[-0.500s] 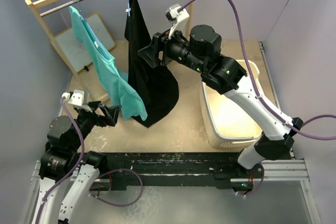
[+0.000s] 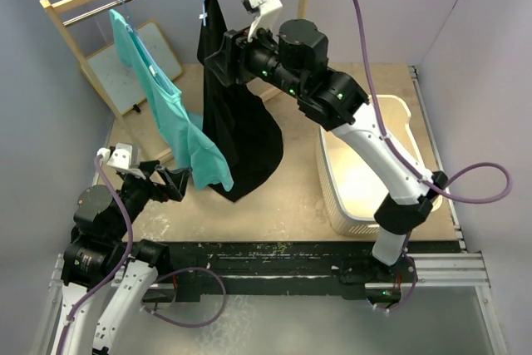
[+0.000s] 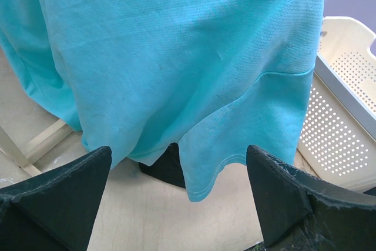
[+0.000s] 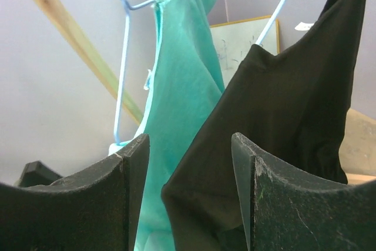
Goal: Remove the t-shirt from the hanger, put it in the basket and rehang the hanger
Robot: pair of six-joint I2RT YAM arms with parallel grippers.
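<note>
The right pincer (image 4: 189, 142) stood half open astride the black shirt (image 2: 245, 130), gripping nothing, the left pincer (image 3: 178, 151) wide and empty; a skewed pull could have unhooked the hanger (image 4: 272, 16)

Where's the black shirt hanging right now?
In the top view, the black t-shirt hangs on a blue hanger, right of the teal t-shirt, with the right gripper near its top.

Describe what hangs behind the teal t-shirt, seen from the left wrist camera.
Only a small dark patch of the black t-shirt shows below the teal t-shirt's hem; the teal fabric covers the rest of it.
</note>
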